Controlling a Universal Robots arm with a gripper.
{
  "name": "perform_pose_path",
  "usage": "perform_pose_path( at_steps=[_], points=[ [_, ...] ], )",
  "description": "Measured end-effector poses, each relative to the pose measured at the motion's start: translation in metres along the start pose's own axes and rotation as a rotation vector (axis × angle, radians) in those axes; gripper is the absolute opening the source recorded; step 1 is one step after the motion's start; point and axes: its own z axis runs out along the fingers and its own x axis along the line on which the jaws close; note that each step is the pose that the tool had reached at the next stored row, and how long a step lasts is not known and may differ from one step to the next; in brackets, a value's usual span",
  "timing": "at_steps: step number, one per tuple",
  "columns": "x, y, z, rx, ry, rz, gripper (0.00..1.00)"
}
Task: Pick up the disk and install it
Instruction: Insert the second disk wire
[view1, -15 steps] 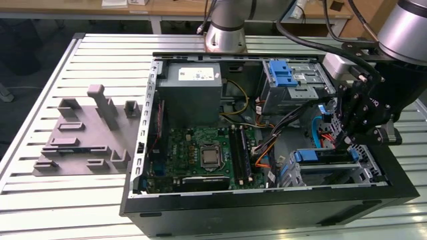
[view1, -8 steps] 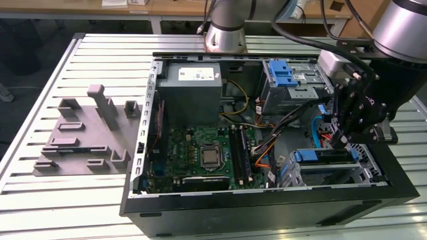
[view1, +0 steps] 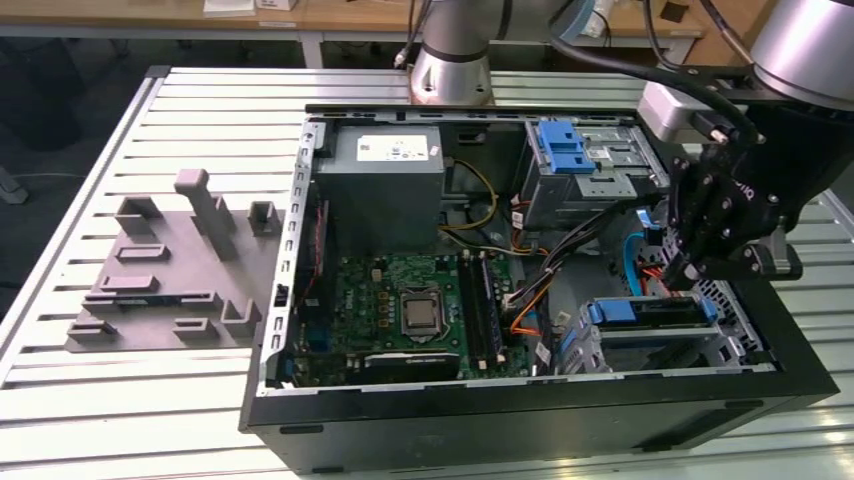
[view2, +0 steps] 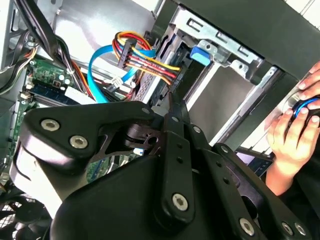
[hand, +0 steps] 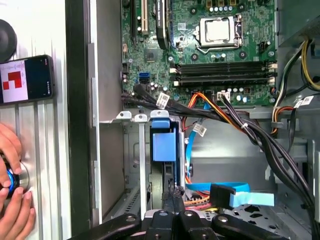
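The disk (view1: 647, 312) sits on edge in the lower drive bay at the front right corner of the open computer case, and its blue carrier frame (hand: 164, 142) faces the motherboard. My gripper (view1: 683, 272) hangs just above that bay. In both wrist views its two black fingers meet at a narrow tip with nothing between them. The gripper (hand: 173, 194) is shut and stands at the disk's outer edge. I cannot tell whether the tip touches the disk. In the second wrist view the gripper (view2: 172, 100) points into the bay's slot.
A bundle of coloured cables (hand: 215, 107) and a blue flat cable with a black plug (hand: 222, 195) run beside the bay. A silver cage with a blue latch (view1: 577, 150) and a grey metal box (view1: 384, 190) stand further back. A hand (hand: 12, 200) and a phone (hand: 25, 79) are outside the case.
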Motion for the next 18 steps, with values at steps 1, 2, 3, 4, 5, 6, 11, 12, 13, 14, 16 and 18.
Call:
perform_pose_path(
  at_steps=[1,2,3,4,5,6,11,12,13,14,16,18],
  points=[
    [0.0001,0.0016,0.0,0.0,-0.0005,0.0,0.11],
    [0.0002,0.0034,0.0001,0.0,-0.0011,0.0,0.11],
    [0.0004,0.0046,-0.0005,0.0,-0.0011,0.0,0.11],
    [0.0005,0.0051,-0.0015,0.0,-0.0012,0.0,0.11],
    [0.0007,0.0055,-0.0032,0.0,-0.0014,0.0,0.11],
    [0.0009,0.0059,-0.0055,0.0,-0.0013,0.0,0.11],
    [0.0021,0.0075,-0.0157,0.0,-0.0016,0.0,0.11],
    [0.0021,0.008,-0.0155,0.0,-0.0019,0.0,0.11],
    [0.0022,0.0088,-0.0156,0.0,-0.0018,0.0,0.11],
    [0.0022,0.01,-0.0158,0.0,-0.0014,0.0,0.11],
    [0.0024,0.0133,-0.0157,0.0,-0.0015,0.0,0.11],
    [0.0026,0.0154,-0.0157,0.0,-0.0016,0.0,0.11]
  ],
)
